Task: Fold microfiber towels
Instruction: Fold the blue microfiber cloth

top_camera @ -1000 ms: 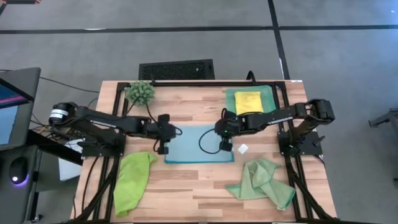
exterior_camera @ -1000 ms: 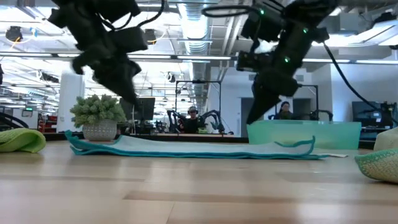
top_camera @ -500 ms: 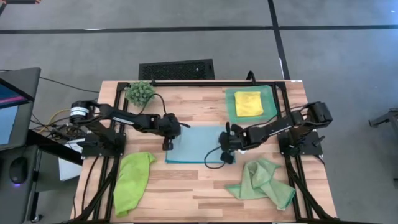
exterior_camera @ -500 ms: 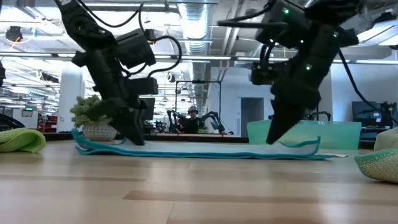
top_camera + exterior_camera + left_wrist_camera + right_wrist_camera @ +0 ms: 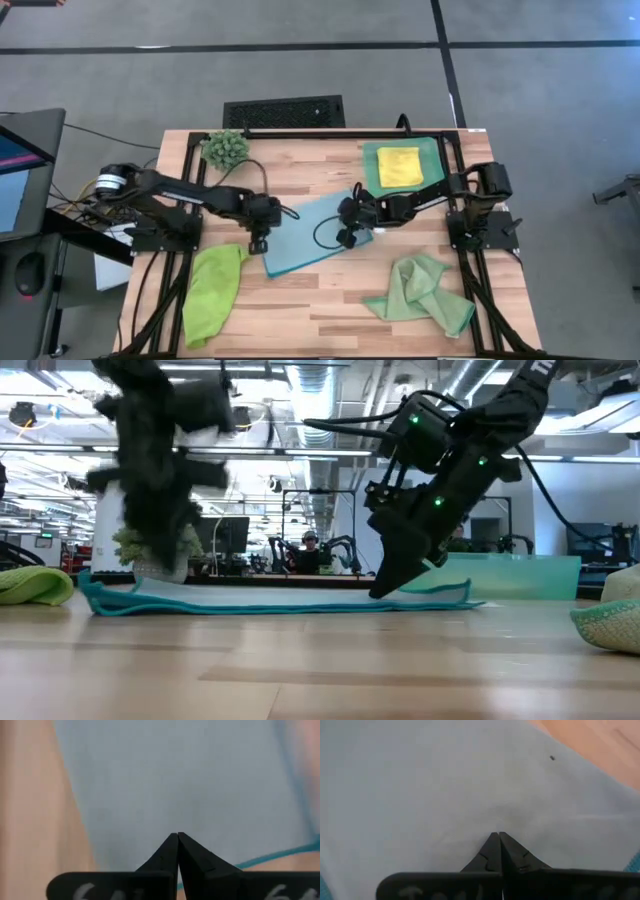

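Your wooden table (image 5: 320,300) carries the light blue towel (image 5: 305,240) flat at its centre, skewed. The teal tray (image 5: 432,172) sits at two o'clock with the yellow towel (image 5: 399,165) inside. The sage towel (image 5: 420,292) lies crumpled at five o'clock, the lime towel (image 5: 212,290) at seven. Your left gripper (image 5: 258,241) presses the blue towel's nine-o'clock edge, fingers closed together. Your right gripper (image 5: 349,234) sits at its three-o'clock edge, likewise pinched tight. A small plant (image 5: 226,148) stands at eleven.

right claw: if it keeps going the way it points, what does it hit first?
Most likely the flat light blue microfiber towel: the shut right claw points straight at it, with the cloth filling its wrist view. Whether it already touches is unclear.
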Motion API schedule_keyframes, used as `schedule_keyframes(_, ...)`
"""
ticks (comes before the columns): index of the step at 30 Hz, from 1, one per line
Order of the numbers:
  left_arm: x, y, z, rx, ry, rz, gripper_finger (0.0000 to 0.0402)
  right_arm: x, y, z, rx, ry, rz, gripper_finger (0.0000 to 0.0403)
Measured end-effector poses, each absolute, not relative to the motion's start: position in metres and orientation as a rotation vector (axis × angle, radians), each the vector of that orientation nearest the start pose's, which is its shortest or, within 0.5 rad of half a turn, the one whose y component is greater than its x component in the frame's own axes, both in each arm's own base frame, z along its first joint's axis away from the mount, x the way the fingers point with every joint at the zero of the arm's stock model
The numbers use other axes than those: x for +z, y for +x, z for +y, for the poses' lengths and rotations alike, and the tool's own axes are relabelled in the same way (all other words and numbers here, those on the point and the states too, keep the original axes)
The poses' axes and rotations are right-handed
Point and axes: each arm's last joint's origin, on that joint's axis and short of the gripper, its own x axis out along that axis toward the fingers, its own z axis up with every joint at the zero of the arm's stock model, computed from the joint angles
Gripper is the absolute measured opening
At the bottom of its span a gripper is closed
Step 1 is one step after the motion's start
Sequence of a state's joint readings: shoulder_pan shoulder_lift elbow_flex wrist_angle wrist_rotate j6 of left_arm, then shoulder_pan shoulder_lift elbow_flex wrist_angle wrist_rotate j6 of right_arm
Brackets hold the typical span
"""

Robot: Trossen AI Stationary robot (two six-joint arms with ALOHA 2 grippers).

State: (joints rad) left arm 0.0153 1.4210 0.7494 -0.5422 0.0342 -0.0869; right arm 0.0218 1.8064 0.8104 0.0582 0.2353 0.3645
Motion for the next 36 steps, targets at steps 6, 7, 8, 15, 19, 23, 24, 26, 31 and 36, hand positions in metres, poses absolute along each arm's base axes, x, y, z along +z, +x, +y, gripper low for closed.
schedule_keyframes(6,0.188,0.237,-0.007,0.047,-0.027,1.121,0.0000,0.111,0.322,-0.002,-0.399,0.265,0.869,0.0002)
schedule_keyframes(7,0.182,0.237,-0.006,0.050,-0.017,1.123,0.0000,0.110,0.322,-0.002,-0.411,0.260,0.866,0.0002)
schedule_keyframes(8,0.173,0.236,-0.006,0.054,-0.003,1.142,0.0000,0.108,0.322,-0.003,-0.428,0.259,0.863,0.0002)
schedule_keyframes(15,0.133,0.239,-0.010,0.021,-0.040,1.220,0.0000,0.100,0.331,-0.024,-0.472,0.237,0.822,0.0002)
schedule_keyframes(19,0.126,0.250,-0.022,-0.032,-0.038,1.162,0.0000,0.107,0.340,-0.037,-0.466,0.155,0.830,0.0002)
schedule_keyframes(23,0.133,0.256,-0.030,-0.095,-0.046,1.099,0.0000,0.135,0.359,-0.051,-0.463,0.072,0.749,0.0002)
schedule_keyframes(24,0.140,0.260,-0.033,-0.099,-0.021,1.080,0.0000,0.142,0.363,-0.053,-0.460,0.053,0.750,0.0002)
schedule_keyframes(26,0.161,0.268,-0.039,-0.073,0.074,0.988,0.0000,0.156,0.367,-0.053,-0.444,0.013,0.794,0.0002)
schedule_keyframes(31,0.202,0.269,-0.046,-0.020,0.275,0.898,0.0000,0.187,0.375,-0.033,-0.382,-0.039,0.885,0.0003)
schedule_keyframes(36,0.184,0.247,-0.033,-0.037,0.260,1.045,0.0000,0.179,0.363,0.006,-0.353,-0.013,1.033,0.0003)
